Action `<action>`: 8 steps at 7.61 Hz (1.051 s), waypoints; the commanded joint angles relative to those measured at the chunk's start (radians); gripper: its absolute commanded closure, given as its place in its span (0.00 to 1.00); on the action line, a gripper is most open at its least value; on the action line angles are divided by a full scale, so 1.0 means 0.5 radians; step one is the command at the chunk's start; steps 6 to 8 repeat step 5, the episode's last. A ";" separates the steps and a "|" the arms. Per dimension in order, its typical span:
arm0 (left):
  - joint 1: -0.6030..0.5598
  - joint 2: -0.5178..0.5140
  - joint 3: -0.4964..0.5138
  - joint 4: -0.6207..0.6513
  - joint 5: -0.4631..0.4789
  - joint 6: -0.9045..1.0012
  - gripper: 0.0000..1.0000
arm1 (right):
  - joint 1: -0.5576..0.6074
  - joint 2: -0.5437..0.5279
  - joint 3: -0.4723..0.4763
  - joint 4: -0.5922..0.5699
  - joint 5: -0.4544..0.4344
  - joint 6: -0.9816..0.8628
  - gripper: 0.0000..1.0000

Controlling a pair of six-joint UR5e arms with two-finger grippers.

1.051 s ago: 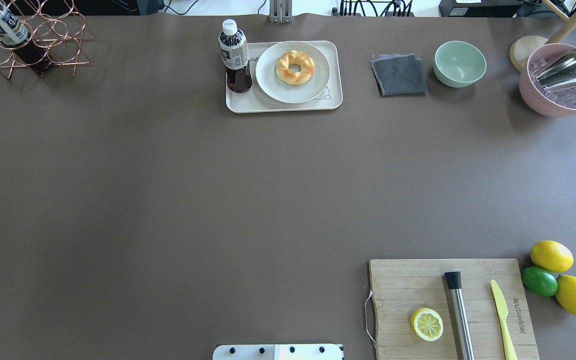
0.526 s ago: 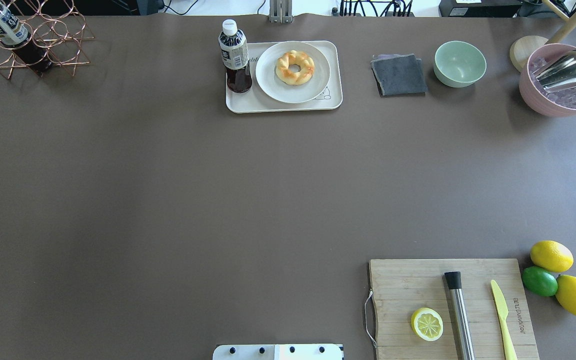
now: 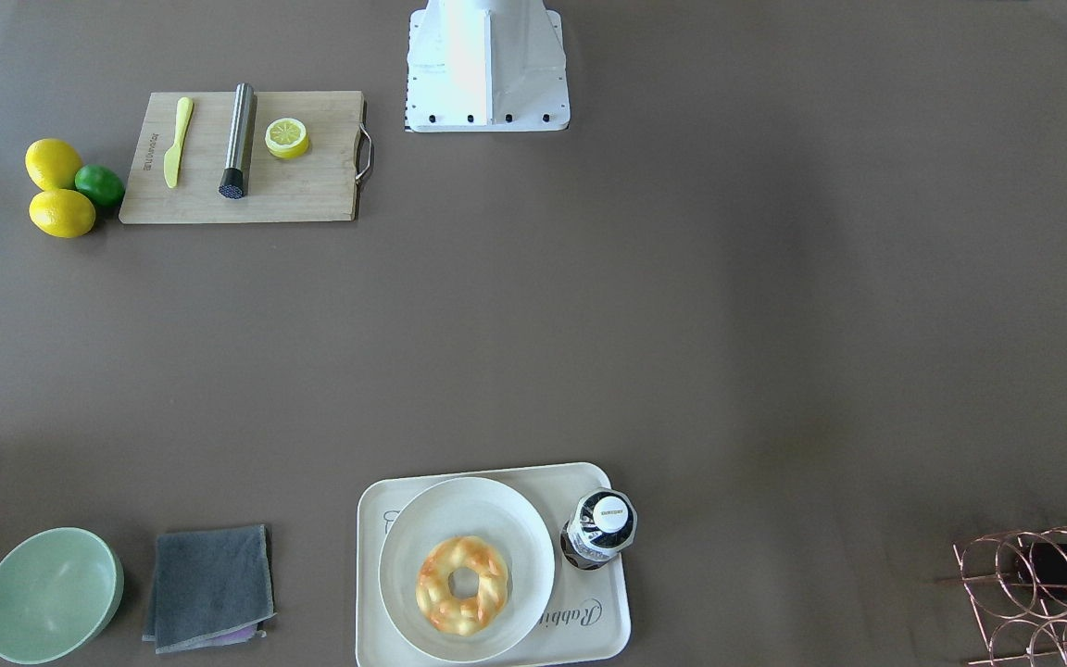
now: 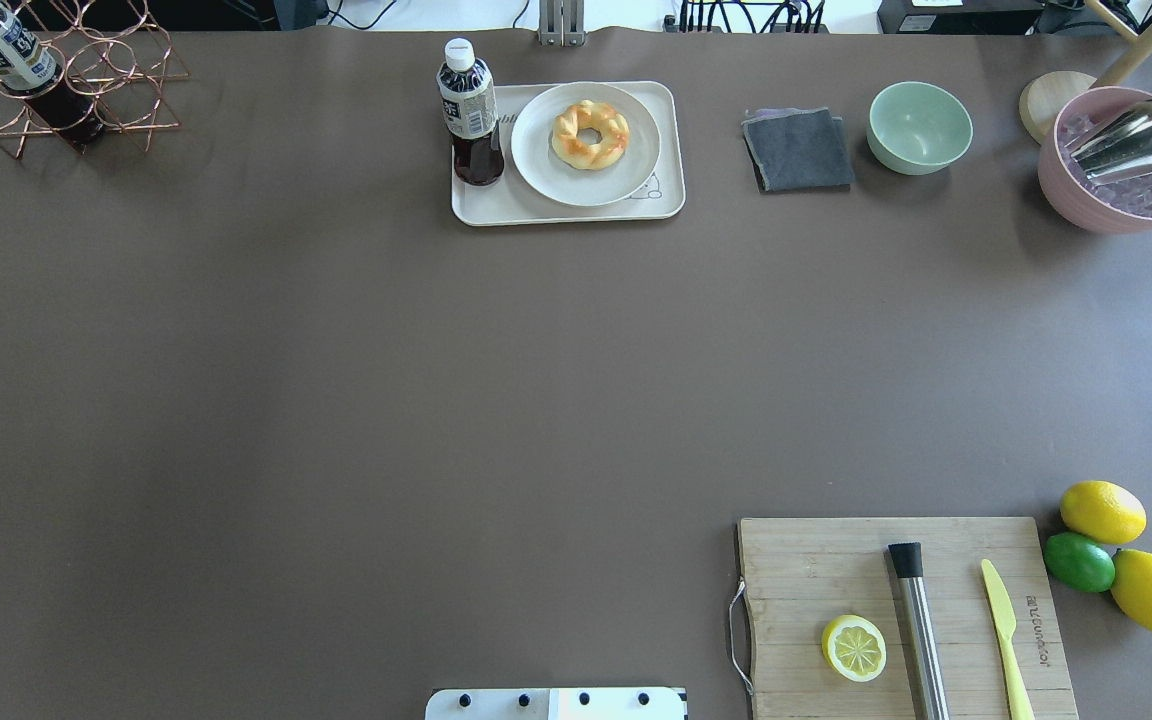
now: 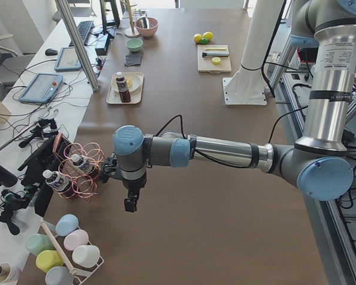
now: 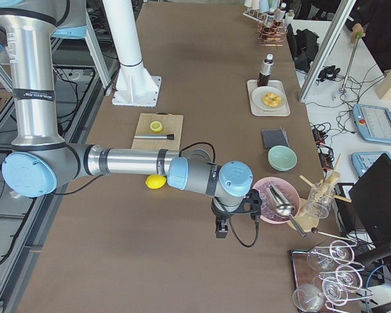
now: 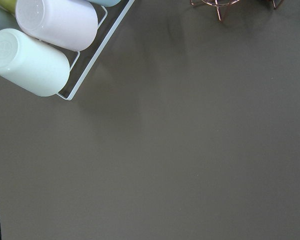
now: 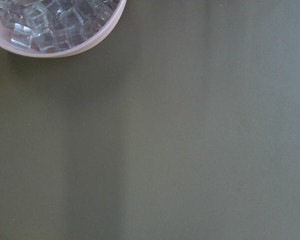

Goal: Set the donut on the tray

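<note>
The donut [image 4: 590, 134] lies on a round white plate [image 4: 539, 160] that stands on the cream tray [image 4: 576, 214] at the table's far middle. It also shows in the front-facing view [image 3: 462, 585] on the tray [image 3: 608, 630], and small in the side views [image 5: 134, 82] [image 6: 271, 99]. My left gripper [image 5: 130, 205] hangs over the table's left end, far from the tray. My right gripper [image 6: 222, 231] hangs over the right end next to the pink bowl. Both show only in the side views, so I cannot tell whether they are open or shut.
A dark drink bottle [image 4: 470, 112] stands on the tray's left part. A grey cloth [image 4: 798, 150], green bowl [image 4: 919, 126] and pink ice bowl [image 4: 1125, 160] stand to the right. A copper rack [image 4: 56, 80] is far left. A cutting board [image 4: 904, 615] with lemon slice [image 4: 853, 648] is near right.
</note>
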 commanded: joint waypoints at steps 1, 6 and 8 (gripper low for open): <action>0.000 -0.003 0.003 -0.001 0.002 0.000 0.02 | -0.002 0.001 -0.003 0.000 0.000 0.002 0.00; 0.000 -0.006 0.000 -0.004 0.002 0.000 0.02 | -0.002 0.001 0.019 -0.003 0.012 0.002 0.00; 0.000 -0.006 0.000 -0.004 0.002 0.000 0.02 | -0.002 0.001 0.019 -0.003 0.012 0.002 0.00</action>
